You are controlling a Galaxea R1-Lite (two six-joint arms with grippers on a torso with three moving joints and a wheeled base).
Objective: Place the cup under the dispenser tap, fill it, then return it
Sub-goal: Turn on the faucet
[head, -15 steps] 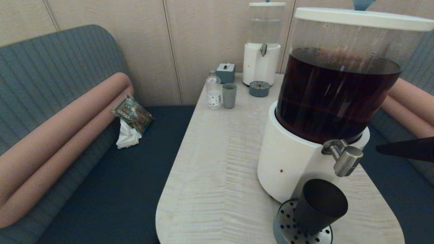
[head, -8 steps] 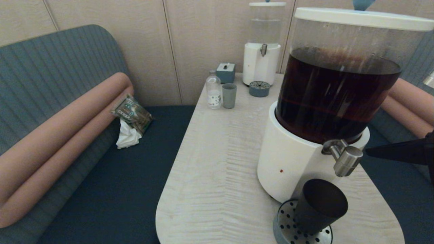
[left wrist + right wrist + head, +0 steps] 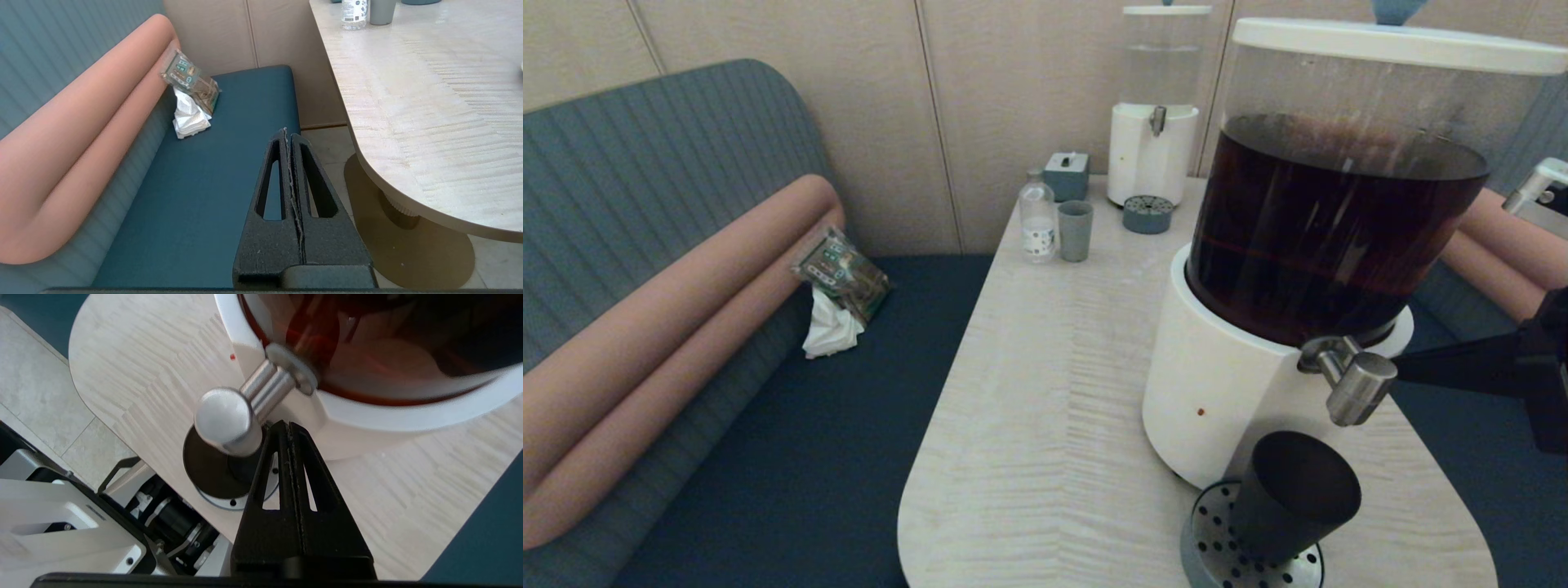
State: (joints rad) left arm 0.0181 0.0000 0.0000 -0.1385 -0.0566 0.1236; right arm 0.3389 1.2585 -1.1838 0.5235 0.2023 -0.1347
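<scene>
The black cup (image 3: 1290,498) stands on the round perforated drip tray (image 3: 1211,535), right below the brushed-steel dispenser tap (image 3: 1357,385) of the big dispenser (image 3: 1331,212) with dark brown liquid. My right gripper (image 3: 1401,365) comes in from the right, shut and holding nothing, its tip just beside the tap at spout height. In the right wrist view the tap (image 3: 229,420) hangs over the cup (image 3: 204,469), with the gripper (image 3: 288,425) close by it. My left gripper (image 3: 288,132) is shut and empty, parked over the blue bench seat beside the table.
At the table's far end stand a small clear-liquid dispenser (image 3: 1153,122), its drip tray (image 3: 1147,214), a grey-blue tumbler (image 3: 1075,230), a small bottle (image 3: 1037,216) and a grey box (image 3: 1067,175). A snack packet and tissue (image 3: 837,286) lie on the left bench.
My right gripper has moved left from the picture's right edge until its shut tip is beside the tap. The cup and the left arm have not moved.
</scene>
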